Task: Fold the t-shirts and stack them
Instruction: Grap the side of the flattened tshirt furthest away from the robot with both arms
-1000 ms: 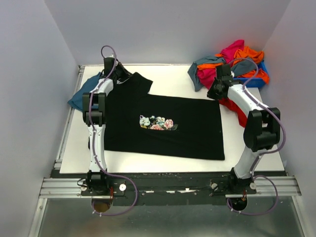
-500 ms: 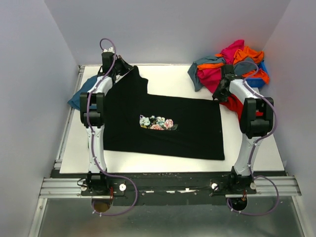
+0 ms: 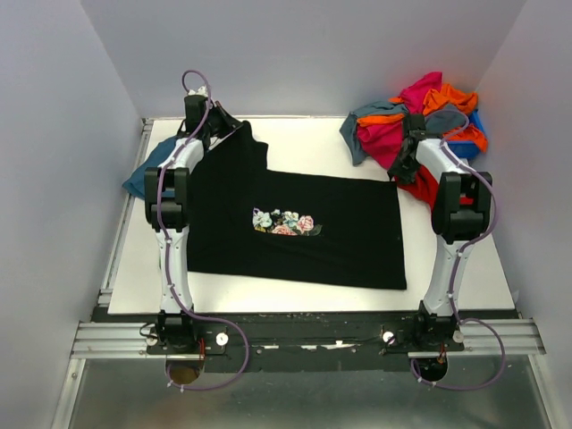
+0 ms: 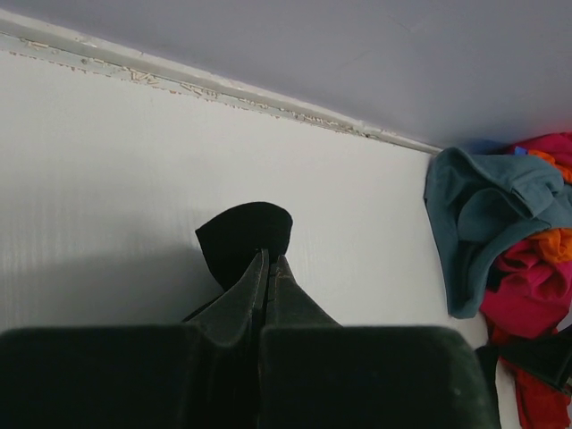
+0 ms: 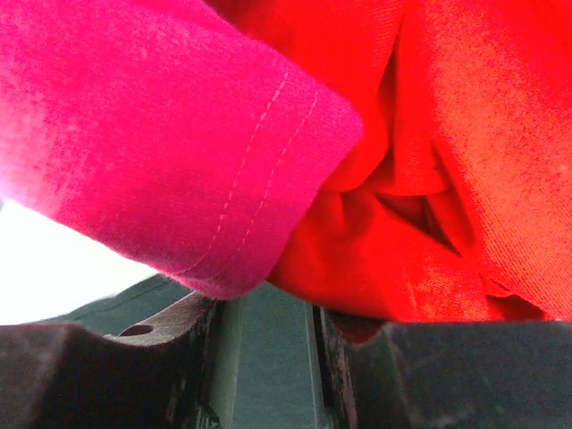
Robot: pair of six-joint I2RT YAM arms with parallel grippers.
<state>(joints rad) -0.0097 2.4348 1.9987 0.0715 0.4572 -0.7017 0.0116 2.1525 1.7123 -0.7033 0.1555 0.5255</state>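
The black t-shirt [image 3: 304,241] with a floral chest print [image 3: 283,222] lies spread on the white table [image 3: 304,138]. My left gripper [image 3: 219,125] is at the far left, shut on the shirt's far left sleeve. In the left wrist view the shut gripper [image 4: 268,261] pinches the black cloth [image 4: 246,231]. My right gripper [image 3: 404,170] is at the shirt's far right corner, against the red t-shirt [image 3: 427,192]. In the right wrist view it [image 5: 268,349] is open, with magenta cloth [image 5: 152,134] and red cloth [image 5: 447,179] over the fingertips.
A pile of magenta, orange and grey-blue shirts [image 3: 402,112] sits at the far right, partly in a small blue bin [image 3: 465,147]; it also shows in the left wrist view [image 4: 487,214]. A teal-blue shirt [image 3: 146,168] lies at the table's left edge. Walls enclose the table.
My left gripper has drawn the black sleeve towards the far left corner, so it rises to a peak. My right arm has swung right, from the shirt's corner towards the red shirt.
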